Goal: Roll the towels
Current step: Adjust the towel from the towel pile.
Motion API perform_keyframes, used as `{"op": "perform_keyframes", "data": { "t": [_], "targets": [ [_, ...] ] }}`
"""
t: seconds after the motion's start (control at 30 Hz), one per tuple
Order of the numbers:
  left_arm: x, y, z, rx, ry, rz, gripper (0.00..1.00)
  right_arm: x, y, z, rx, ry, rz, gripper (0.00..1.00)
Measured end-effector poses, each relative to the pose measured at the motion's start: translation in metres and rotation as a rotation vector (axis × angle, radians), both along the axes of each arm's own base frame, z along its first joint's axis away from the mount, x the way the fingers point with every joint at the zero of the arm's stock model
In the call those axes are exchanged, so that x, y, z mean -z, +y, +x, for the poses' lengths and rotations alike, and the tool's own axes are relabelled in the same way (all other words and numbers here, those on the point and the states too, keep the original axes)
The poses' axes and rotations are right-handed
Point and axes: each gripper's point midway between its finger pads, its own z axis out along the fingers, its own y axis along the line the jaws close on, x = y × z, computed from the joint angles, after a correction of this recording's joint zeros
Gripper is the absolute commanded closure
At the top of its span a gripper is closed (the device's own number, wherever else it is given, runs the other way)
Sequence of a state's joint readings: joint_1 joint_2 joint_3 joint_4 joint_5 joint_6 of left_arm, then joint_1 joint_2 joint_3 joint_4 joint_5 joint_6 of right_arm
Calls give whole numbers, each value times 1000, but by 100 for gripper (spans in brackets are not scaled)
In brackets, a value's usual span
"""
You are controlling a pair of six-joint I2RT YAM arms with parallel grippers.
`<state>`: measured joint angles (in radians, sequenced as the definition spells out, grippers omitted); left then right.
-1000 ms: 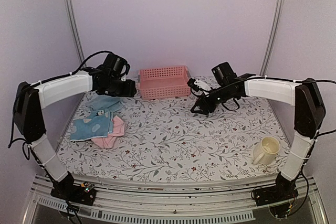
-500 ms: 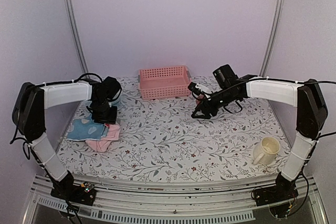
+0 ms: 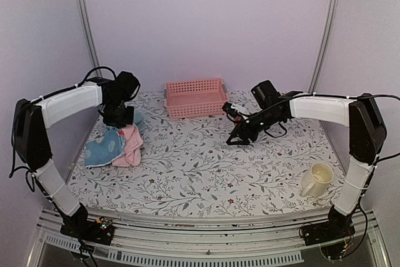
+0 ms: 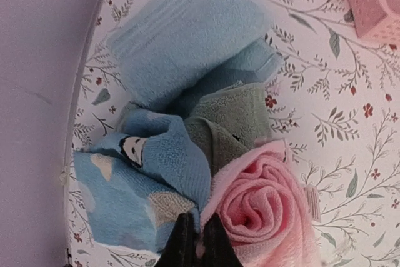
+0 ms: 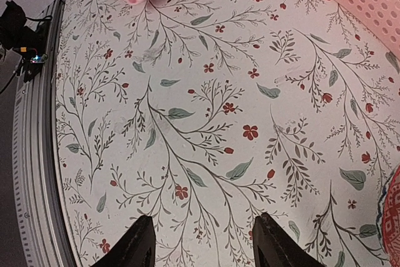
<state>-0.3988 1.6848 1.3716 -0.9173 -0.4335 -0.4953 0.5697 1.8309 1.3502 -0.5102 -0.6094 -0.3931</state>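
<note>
The towels are heaped at the left edge of the table: the light blue towel at the back, the green towel in the middle, the spotted towel and the loosely curled pink towel in front. The left gripper is seen with jaws together at the seam between spotted and pink; whether cloth is pinched cannot be told. The right gripper is poised over bare table with jaws apart and nothing between them, near the basket.
</note>
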Motion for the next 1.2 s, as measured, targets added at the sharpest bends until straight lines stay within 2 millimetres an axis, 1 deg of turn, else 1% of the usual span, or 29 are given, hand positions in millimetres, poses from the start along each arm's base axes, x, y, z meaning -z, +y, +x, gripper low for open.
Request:
{"op": "perform_keyframes", "data": {
  "t": [0.13, 0.23, 0.3, 0.37, 0.5, 0.53, 0.57, 0.63, 0.67, 0.73, 0.8, 0.9, 0.97, 1.03, 1.1, 1.2],
  "targets": [
    [-53, 4, 20, 6, -139, 14, 100, 4, 4, -3, -12, 11, -4, 45],
    [-89, 5, 32, 25, -229, 18, 100, 6, 13, -4, -31, 14, -5, 45],
    [-105, 5, 39, 47, -273, 14, 100, 7, 21, -7, -49, 15, -4, 46],
    [-114, 4, 44, 60, -298, 11, 100, 6, 29, -12, -69, 12, -4, 45],
    [-112, 10, 44, 59, -291, 23, 99, 5, 41, -19, -98, 10, -2, 45],
    [-111, 14, 44, 51, -286, 31, 91, 5, 43, -20, -103, 9, -2, 45],
    [-111, 18, 44, 41, -286, 37, 86, 5, 46, -21, -108, 10, -2, 46],
    [-110, 28, 44, 13, -284, 40, 82, 6, 50, -19, -114, 10, -2, 45],
    [-109, 35, 44, -2, -282, 34, 79, 6, 52, -18, -116, 9, -2, 45],
    [-103, 52, 42, -37, -268, 23, 67, 6, 57, -16, -122, 10, -1, 45],
    [-95, 67, 40, -60, -245, 17, 58, 6, 60, -15, -125, 10, 1, 46],
    [-72, 83, 32, -92, -184, 9, 49, 7, 62, -16, -129, 13, -1, 45],
    [-62, 81, 28, -75, -156, -1, 47, 8, 62, -17, -130, 17, -5, 45],
    [-57, 71, 29, -27, -146, -39, 46, 9, 61, -17, -129, 18, -9, 45],
    [-59, 61, 34, 21, -158, -74, 46, 14, 58, -20, -127, 24, -19, 45],
    [-68, 51, 47, 77, -186, -105, 48, 22, 54, -23, -126, 38, -37, 45]
  ]
}}
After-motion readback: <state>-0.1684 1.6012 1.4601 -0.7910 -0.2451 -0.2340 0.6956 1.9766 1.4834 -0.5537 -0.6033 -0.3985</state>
